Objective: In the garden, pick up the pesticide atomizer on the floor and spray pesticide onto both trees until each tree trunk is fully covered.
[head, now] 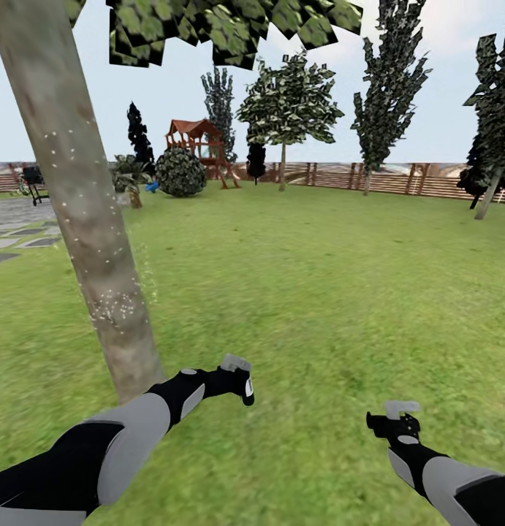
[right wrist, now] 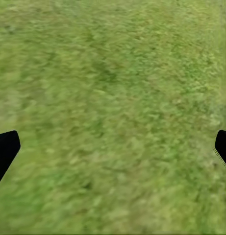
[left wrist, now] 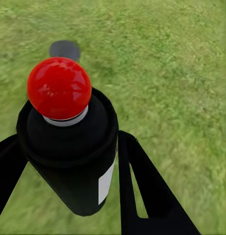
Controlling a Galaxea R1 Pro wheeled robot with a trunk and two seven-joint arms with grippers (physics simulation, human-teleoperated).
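The left claw (left wrist: 68,161) is clamped on the pesticide atomizer (left wrist: 68,147), a black bottle with a red ball top (left wrist: 59,88), one dark finger (left wrist: 152,196) on each side of its body. In the head view the left claw (head: 237,380) sits low, just right of the near tree trunk (head: 77,197), probably kept close so the spray reaches the bark. White specks dot the trunk, thickest low down near the claw's height, thinner higher up; that looks like partial pesticide cover, so this tree is likely not finished. The right claw (head: 398,424) hangs over the lawn (head: 340,277) with nothing in it; in the right wrist view its fingertips (right wrist: 5,149) stand wide apart at the frame edges, grass between them. A second bare-trunked tree (head: 283,164) stands far off by the wooden fence (head: 398,179), near the play tower (head: 197,142); whether it is sprayed cannot be told.
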